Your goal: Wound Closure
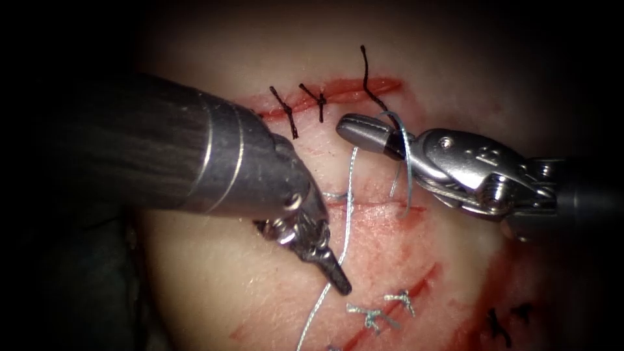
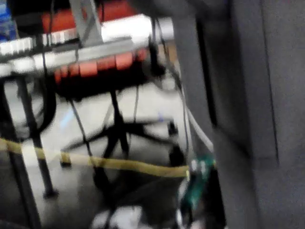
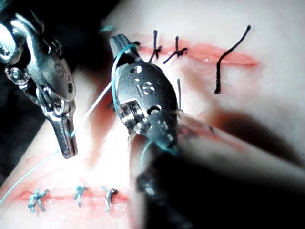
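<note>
The tissue (image 1: 260,286) has a short middle cut (image 1: 380,207) with pale blue thread (image 1: 350,214) coming out of it. My left tool (image 1: 337,278) points down just left of that cut, jaws shut on the thread, which runs on toward the lower edge. My right tool (image 1: 354,128) lies above the cut, coming in from the right, jaws shut with nothing between them. A loop of thread (image 1: 404,146) is wrapped around its jaws. In the right wrist view the thread (image 3: 93,107) stretches from the right tool (image 3: 118,44) to the left tool (image 3: 66,143).
An upper cut (image 1: 338,91) carries black stitches (image 1: 320,101) and a long black tail (image 1: 365,71). A lower slanted cut (image 1: 416,286) holds pale blue knots (image 1: 370,317). More black knots (image 1: 504,322) sit at the lower right. Red fluid stains the tissue around the cuts.
</note>
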Available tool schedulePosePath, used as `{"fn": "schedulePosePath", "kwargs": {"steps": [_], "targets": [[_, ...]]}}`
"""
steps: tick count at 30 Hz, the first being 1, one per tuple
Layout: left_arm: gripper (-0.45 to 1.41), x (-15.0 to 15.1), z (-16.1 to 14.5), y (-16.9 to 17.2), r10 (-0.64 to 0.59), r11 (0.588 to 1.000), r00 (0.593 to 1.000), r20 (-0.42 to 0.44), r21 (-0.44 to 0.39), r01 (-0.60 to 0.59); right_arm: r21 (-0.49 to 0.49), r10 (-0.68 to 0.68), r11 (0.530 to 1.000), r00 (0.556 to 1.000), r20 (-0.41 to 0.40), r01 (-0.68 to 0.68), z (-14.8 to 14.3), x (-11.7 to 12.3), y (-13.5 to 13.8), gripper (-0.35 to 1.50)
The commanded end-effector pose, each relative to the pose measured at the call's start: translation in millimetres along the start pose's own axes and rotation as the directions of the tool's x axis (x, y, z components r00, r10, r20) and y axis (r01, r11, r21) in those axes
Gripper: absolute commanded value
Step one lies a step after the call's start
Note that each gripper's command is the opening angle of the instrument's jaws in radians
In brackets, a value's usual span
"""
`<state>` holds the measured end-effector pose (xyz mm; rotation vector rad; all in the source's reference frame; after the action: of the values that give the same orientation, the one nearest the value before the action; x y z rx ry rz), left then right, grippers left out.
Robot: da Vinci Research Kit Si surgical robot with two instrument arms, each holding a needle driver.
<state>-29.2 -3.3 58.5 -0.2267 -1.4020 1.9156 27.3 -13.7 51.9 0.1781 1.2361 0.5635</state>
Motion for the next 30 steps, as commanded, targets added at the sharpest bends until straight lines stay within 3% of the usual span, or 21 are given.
{"fn": "schedulePosePath", "kwargs": {"steps": [1, 6, 9, 16, 17, 20, 25, 29, 30], "targets": [[-0.45, 0.5, 0.2, 0.0, 0.011, 1.0, 1.0, -0.005, -0.002, -0.011, 0.049, -0.059, 0.997, 0.998, 0.02, 0.058, 1.2, -1.0, 0.1, -0.35], [-0.45, 0.8, -1.1, 1.1, 0.037, 0.999, 0.999, -0.01, 0.011, -0.037, 0.25, -0.203, 0.953, 0.974, 0.104, 0.172, 1.7, -3.6, -0.3, -0.35], [-0.45, 1.0, -1.1, 1.4, 0.052, 0.999, 0.999, -0.011, 0.01, -0.052, 0.248, -0.228, 0.949, 0.967, 0.116, 0.194, 2.1, -3.6, -0.9, -0.35], [-0.45, 1.0, -1.4, 0.6, 0.07, 0.997, 0.998, -0.004, 0.011, -0.07, 0.299, -0.244, 0.931, 0.966, 0.086, 0.209, 2.2, -3.2, -1.5, -0.35], [-0.45, 0.2, -2.2, -0.6, 0.076, 0.997, 0.997, 0.0, 0.012, -0.075, 0.369, -0.218, 0.911, 0.974, 0.056, 0.182, 1.5, -3.1, -0.8, -0.35], [-0.45, -0.3, -3.2, -2.1, 0.037, 0.999, 0.999, -0.007, 0.018, -0.037, 0.448, -0.133, 0.886, 0.991, 0.003, 0.117, 0.9, -3.0, 0.2, -0.35], [-0.45, -1.0, -4.7, -4.1, 0.027, 0.998, 1.0, -0.005, 0.056, -0.027, 0.394, -0.096, 0.914, 0.995, -0.02, 0.096, 0.0, -2.4, 1.5, -0.35], [-0.45, -2.3, -5.5, -4.0, 0.021, 0.999, 1.0, 0.002, 0.047, -0.021, 0.225, -0.062, 0.972, 0.998, -0.024, 0.066, -1.2, -0.3, 3.2, -0.35], [-0.45, -3.1, -5.6, -3.9, 0.025, 0.999, 1.0, 0.009, 0.045, -0.025, 0.178, -0.036, 0.983, 0.999, -0.02, 0.039, -2.1, 1.3, 4.4, -0.35]]}}
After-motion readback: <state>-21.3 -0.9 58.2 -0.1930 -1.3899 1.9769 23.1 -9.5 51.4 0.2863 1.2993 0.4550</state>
